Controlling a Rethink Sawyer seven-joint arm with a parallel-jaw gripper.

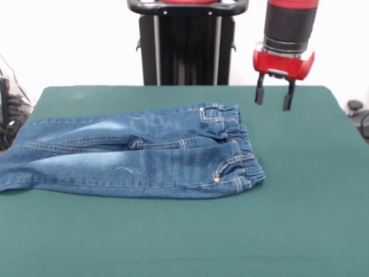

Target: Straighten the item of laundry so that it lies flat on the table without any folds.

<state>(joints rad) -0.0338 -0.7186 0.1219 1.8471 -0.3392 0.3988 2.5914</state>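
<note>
Front view gives you the small pair of blue denim jeans (pixel 132 156) lying on the large rectangular table with the dark green felt-like top (pixel 300 219), toward the picture's left and middle. You can see both legs running side by side out to the left, where their ends reach the table's left border. The gathered elastic waistband sits at the right end, puckered into small ripples, and it bends where the two halves of the garment meet. Orange-tan stitching traces the seams and the pocket edges near the waist, and pale faded patches show along the thighs. A long crease runs between the legs, and the upper leg overlaps the lower one slightly near the crotch, so the cloth is not fully flat there.

You will find the red and black gripper (pixel 273 97) hanging above the table's far right part, up and to the right of the waistband and clear of the denim. Its two dark fingers (pixel 286 98) point down with a gap between them, parted and holding nothing.
</note>
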